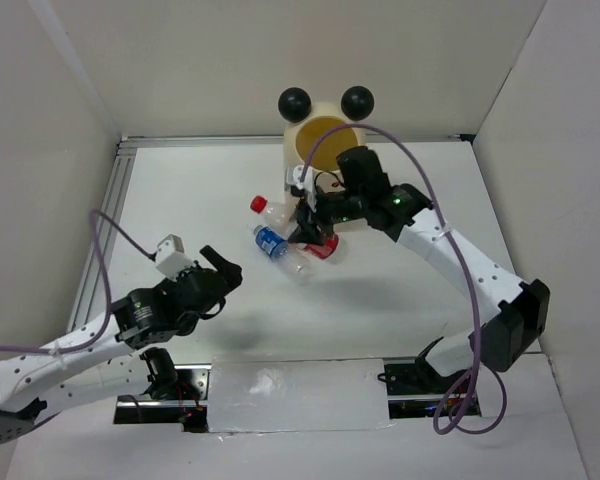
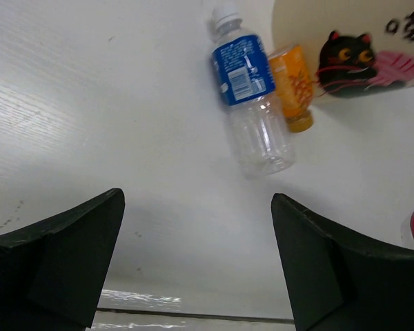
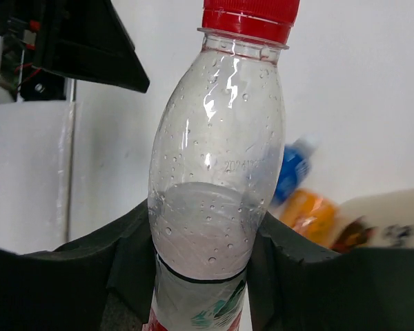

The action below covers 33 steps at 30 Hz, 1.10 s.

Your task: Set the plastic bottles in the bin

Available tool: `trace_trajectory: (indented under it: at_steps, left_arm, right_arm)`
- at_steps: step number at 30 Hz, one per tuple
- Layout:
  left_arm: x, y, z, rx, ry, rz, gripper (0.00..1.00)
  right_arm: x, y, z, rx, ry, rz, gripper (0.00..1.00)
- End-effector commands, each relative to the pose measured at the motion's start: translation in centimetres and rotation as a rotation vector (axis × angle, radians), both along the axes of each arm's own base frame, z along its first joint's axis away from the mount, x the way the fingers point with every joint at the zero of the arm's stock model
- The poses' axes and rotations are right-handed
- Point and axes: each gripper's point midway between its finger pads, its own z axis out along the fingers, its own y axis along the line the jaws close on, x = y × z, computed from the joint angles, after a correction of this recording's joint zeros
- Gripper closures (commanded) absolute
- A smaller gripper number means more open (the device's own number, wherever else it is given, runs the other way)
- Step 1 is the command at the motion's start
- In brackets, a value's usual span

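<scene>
White table [image 1: 180, 190]; right gripper [image 3: 201, 238] pinches red-capped bottle [image 3: 217, 158]; best raise it over the bin [image 1: 294, 130] at twelve o'clock; left gripper [image 2: 196, 262] spread.

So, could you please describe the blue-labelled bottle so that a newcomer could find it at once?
Find the cream bin with black ball ears at the table's far side. In front of it a clear bottle lies on its side beside an orange bottle. It alone has a blue label; the red-capped bottle is held in the right fingers.
</scene>
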Motion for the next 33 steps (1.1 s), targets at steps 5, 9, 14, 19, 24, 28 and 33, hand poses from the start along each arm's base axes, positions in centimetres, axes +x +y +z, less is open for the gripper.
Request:
trace_trajectory:
  at_steps: [5, 9, 14, 19, 24, 28, 33]
  left_arm:
    - [0.8, -0.4, 2.1, -0.253, -0.05, 0.044, 0.0]
    - [1.3, -1.5, 1.0, -0.299, -0.004, 0.016, 0.0]
    - [2.7, -3.9, -0.4, -0.347, 0.059, -0.049, 0.0]
    - [4.0, -6.2, -1.8, -0.365, 0.13, -0.108, 0.0]
    - [6.1, -7.0, -1.6, -0.412, 0.135, -0.095, 0.0]
    - [8.4, -6.9, -3.2, -0.433, 0.171, -0.033, 0.0]
    - [11.8, -7.5, -6.0, -0.417, 0.243, 0.011, 0.0]
  right_arm:
    - [2.8, -1.3, 12.1, 0.265, -0.376, 0.22, 0.92]
    - [5.9, -0.6, 17.7, 0.383, -0.6, 0.276, 0.93]
    - [10.7, -1.5, 19.8, 0.405, -0.809, 0.314, 0.95]
    - [16.6, -2.4, 15.5, 0.383, -0.829, 0.344, 0.65]
    - [19.3, -4.2, 12.7, 0.369, -0.776, 0.325, 0.14]
    - [18.8, -5.4, 12.5, 0.374, -0.74, 0.33, 0.0]
    - [13.1, -6.4, 17.9, 0.399, -0.714, 0.336, 0.0]
